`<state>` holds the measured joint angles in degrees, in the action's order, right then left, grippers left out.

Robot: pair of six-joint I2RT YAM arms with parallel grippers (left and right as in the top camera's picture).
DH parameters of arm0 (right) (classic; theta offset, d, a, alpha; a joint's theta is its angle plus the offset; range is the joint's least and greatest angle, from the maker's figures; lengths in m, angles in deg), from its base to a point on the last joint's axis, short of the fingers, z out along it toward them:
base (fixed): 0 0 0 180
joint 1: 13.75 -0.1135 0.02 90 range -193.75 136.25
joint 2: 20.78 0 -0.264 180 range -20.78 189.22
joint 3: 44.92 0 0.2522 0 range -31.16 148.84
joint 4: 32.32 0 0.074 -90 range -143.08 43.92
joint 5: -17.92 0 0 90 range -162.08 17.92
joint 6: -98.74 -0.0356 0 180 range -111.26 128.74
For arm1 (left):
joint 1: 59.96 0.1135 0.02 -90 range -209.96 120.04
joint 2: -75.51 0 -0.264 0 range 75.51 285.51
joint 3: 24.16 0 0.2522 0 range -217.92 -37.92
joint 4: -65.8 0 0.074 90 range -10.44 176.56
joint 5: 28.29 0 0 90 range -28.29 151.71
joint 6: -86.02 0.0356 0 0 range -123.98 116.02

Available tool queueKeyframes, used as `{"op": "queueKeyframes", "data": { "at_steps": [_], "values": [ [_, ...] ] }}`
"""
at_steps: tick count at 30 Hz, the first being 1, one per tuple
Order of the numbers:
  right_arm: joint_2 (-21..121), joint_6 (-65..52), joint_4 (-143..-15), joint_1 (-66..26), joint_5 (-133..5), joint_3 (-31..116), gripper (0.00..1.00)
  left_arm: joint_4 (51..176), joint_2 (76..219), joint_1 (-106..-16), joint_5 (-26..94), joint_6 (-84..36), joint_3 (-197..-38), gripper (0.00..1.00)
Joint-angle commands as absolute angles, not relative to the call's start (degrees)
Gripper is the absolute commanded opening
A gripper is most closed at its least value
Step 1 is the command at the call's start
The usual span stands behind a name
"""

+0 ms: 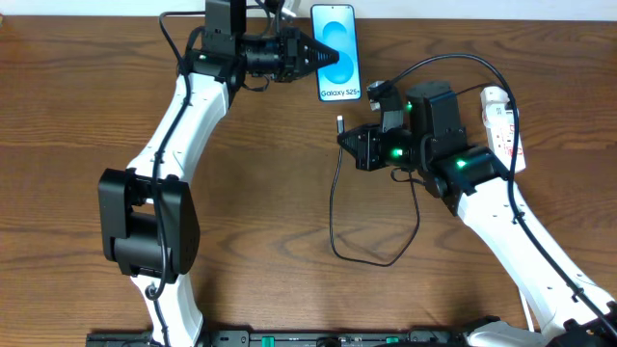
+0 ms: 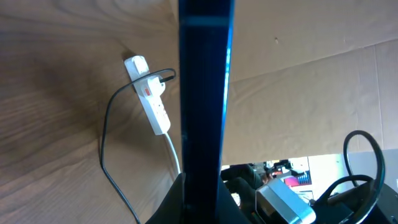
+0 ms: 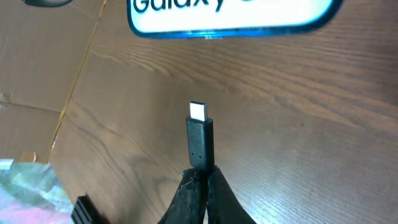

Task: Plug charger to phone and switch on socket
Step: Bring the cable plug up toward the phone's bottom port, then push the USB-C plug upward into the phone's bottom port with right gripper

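**A:** From above, where's the phone [image 1: 339,39]?

**B:** At the far side of the table [image 1: 77,116], screen up, glossy blue glass. Its long axis runs straight away from the robot. The left gripper [image 1: 331,56] reaches in from the side and is clamped across it.

**A:** And the charger [image 1: 332,207]?

**B:** A thin black cable looping over the wood. Its plug [image 1: 340,123] is pinched in the right gripper [image 1: 345,138], just short of the phone's near short edge. That arm is the nearer one for the push, I'd say. The socket [image 1: 499,120], white plastic with red markings, lies well off to the right, partly under that arm.

**A:** The left wrist camera?

**B:** The phone [image 2: 202,93] shows edge-on, a slim dark slab between the fingers. Beyond it lies the socket [image 2: 151,96]; the black cable runs into it and a thick white cord [image 2: 174,155] trails off. I can't tell whether it's switched on.

**A:** Right wrist?

**B:** The right gripper [image 3: 200,177] is closed on the plug's [image 3: 200,144] matte black body. The flat metal tip [image 3: 199,112] points at the phone's [image 3: 230,18] rounded bottom edge, with bare wood grain between them. The plug's axis looks roughly in line with the phone's length. I can't make out the port clearly.
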<state>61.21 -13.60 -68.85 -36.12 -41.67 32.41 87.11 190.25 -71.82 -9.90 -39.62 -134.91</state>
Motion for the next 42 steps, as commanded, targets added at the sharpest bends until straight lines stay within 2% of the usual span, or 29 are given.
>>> {"op": "queueKeyframes", "data": {
  "at_steps": [1, 42],
  "values": [
    [60.01, -13.98, -68.52, -36.36, -44.05, 32.96, 0.01, 86.82, 188.54, -72.32, -11.11, -38.04, -135.67, 0.07],
    [60.01, -18.70, -64.93, -36.14, -45.80, 32.96, 0.01, 87.04, 188.54, -72.30, -14.34, -38.09, -135.67, 0.07]
  ]
}}
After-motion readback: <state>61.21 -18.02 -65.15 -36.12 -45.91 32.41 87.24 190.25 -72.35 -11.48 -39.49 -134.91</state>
